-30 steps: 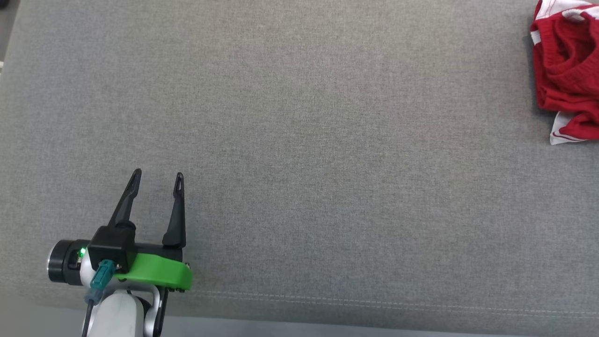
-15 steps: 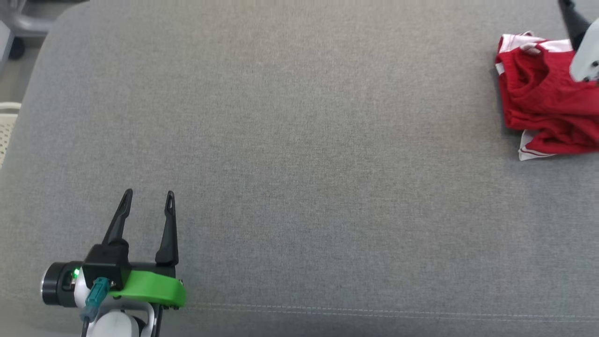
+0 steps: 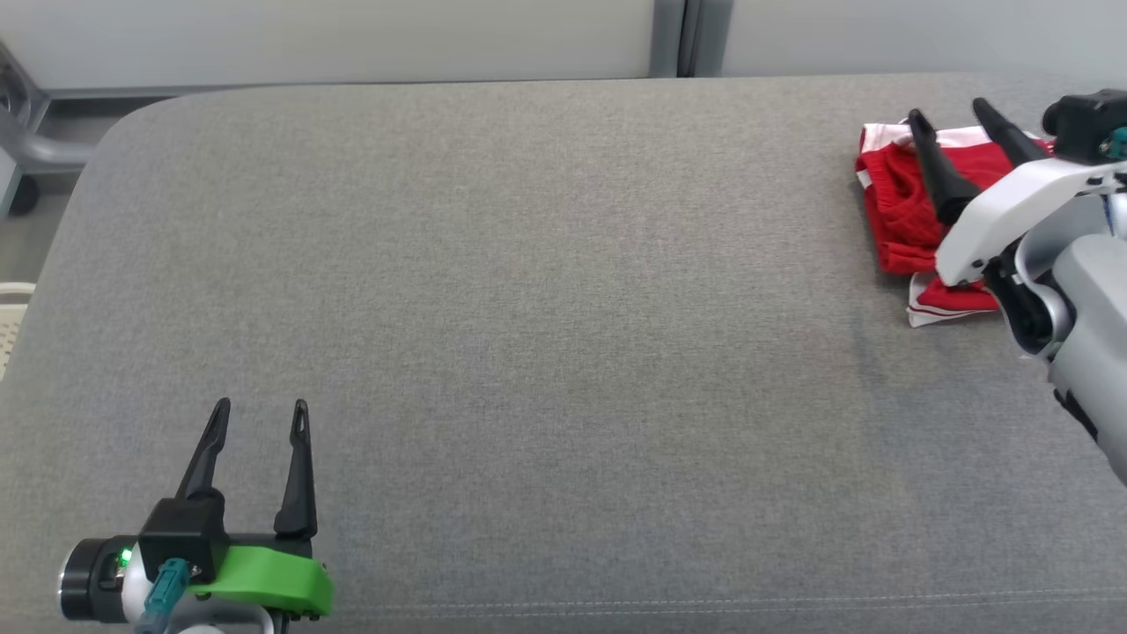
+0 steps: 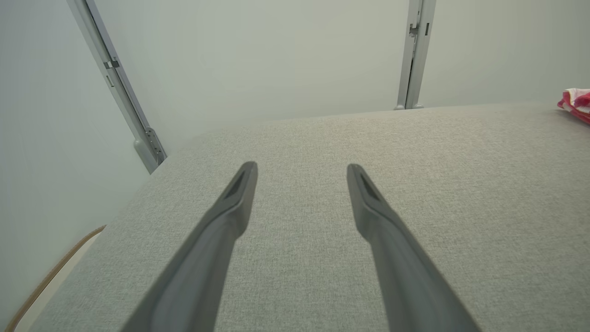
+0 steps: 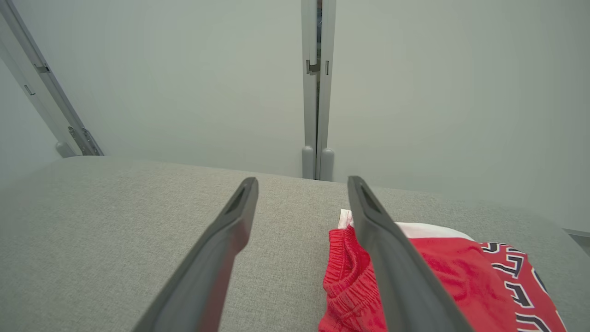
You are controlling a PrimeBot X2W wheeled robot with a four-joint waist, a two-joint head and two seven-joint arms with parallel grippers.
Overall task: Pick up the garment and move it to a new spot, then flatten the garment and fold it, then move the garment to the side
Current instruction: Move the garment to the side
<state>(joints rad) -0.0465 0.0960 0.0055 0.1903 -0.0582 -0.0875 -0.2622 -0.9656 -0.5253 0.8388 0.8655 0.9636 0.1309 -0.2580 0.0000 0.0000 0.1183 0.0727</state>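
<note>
At the near left, the left tool stands wide open and empty over the bare grey counter. Pale wall panels run behind the far edge. Far right, the red-and-white garment lies folded in a bundle, with the right tool spread open over it, gripping nothing.

Light comes soft and even from above on my feeds; the grey bench reads bright, with no glare. Shadows are faint: a thin dark rim under the red garment and a pale smudge beneath the right arm. The head view is sharp. The wrist views lean the wall posts outward at the edges, and the fingers blur near the lens.
</note>
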